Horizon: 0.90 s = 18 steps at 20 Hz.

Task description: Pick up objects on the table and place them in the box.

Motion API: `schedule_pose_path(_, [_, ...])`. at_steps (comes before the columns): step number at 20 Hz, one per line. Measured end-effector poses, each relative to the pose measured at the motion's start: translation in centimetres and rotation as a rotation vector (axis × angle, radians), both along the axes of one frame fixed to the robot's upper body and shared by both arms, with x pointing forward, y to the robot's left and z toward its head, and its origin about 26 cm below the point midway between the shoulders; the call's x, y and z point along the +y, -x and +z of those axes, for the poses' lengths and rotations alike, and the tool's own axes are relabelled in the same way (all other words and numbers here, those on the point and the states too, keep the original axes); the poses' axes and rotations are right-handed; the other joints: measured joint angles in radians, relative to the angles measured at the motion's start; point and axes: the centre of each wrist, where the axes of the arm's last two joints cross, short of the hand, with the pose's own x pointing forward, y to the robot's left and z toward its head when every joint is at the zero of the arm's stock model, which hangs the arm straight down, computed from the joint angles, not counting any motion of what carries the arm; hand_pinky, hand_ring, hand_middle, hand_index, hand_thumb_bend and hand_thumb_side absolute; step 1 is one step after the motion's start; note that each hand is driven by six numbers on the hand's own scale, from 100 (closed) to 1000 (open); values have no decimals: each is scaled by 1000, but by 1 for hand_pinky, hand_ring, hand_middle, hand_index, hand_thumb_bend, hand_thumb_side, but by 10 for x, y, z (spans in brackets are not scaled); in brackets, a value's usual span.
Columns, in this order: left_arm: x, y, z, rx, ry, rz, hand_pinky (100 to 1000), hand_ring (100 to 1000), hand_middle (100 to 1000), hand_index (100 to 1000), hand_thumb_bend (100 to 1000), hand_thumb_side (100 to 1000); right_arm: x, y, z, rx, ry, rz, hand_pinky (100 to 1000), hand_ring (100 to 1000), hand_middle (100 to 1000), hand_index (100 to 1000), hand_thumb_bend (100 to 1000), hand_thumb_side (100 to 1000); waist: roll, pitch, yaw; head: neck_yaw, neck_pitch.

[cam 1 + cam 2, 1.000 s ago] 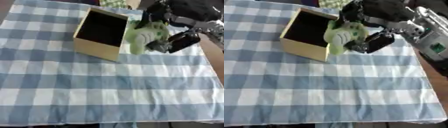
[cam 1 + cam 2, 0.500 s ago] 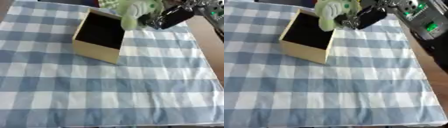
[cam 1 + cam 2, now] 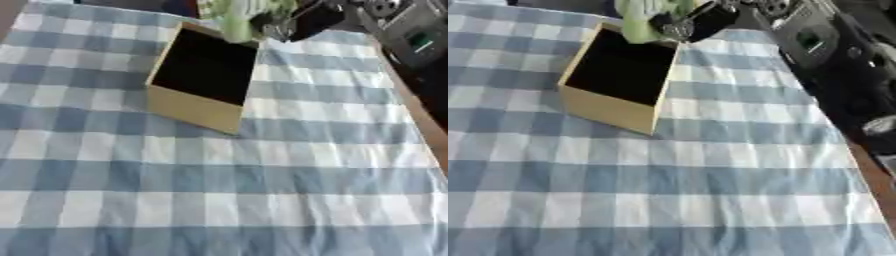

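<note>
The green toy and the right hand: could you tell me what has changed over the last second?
The right hand, shut on the green toy, moved it from beside the box to the box's far rim. The camera shifted too. The box still looks empty on the checked cloth.

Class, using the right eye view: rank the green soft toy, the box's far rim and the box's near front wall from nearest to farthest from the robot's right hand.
From the right hand:
1. Green soft toy, in its grasp, at the top.
2. Box's far rim, just below the toy.
3. Box's near front wall, toward the camera.
</note>
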Motion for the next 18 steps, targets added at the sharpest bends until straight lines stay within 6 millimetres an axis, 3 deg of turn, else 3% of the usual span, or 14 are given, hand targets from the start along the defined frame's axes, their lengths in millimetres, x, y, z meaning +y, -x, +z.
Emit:
schedule_pose_path(11, [-5, -2, 9, -34, 5, -30, 353, 562, 644, 657, 100, 825, 4, -29, -25, 20, 30, -21, 198, 348, 364, 499, 100, 100, -9, 21, 37, -39, -8])
schedule_pose_path(18, [-8, -2, 12, -45, 2, -44, 353, 562, 645, 657, 100, 825, 6, -38, -41, 45, 83, 9, 306, 413, 428, 553, 100, 100, -10, 31, 50, -46, -8])
